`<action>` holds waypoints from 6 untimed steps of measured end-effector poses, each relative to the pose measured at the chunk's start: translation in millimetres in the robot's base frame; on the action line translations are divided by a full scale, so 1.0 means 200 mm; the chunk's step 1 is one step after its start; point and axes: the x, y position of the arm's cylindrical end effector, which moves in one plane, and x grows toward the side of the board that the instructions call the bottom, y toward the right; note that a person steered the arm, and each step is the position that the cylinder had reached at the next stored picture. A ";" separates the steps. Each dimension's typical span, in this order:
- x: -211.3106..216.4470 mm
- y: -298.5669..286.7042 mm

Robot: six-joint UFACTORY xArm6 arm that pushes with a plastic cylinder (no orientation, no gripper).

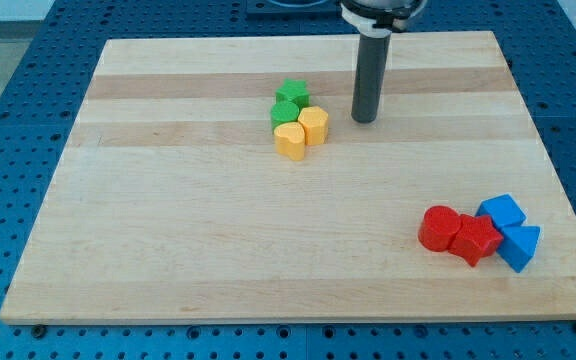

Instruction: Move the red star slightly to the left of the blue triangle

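Nearest me, at the view's bottom right, sits the cluster that matters. The red star [475,239] lies touching the blue triangle [520,246] on the triangle's left side, with a red cylinder [436,228] pressed against the star's left and a blue cube [502,212] just above the triangle. I judge the star to be roughly where the task wants it already, left of the triangle; at most it wants a small nudge leftward to open a gap, and the cylinder stands in the way of that.

Room there is tight. The triangle sits near the desk [168,260] edge on the right, and the bottom edge is not far below the cluster. To the left of the cylinder the desk is bare for a long stretch, so pushing that way is safe.

Farther up, near the middle, two green blocks [289,100] and two yellow blocks [301,131] huddle together, touching. My tip [365,119] stands just to their right, apart from them and well away from the red star. There is no claw on this rig, so nothing is grasped or released; the rod only pushes.
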 end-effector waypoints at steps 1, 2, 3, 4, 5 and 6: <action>0.37 0.27; 0.40 0.29; 0.80 0.42; 0.82 0.43; 0.67 0.44; 0.40 0.47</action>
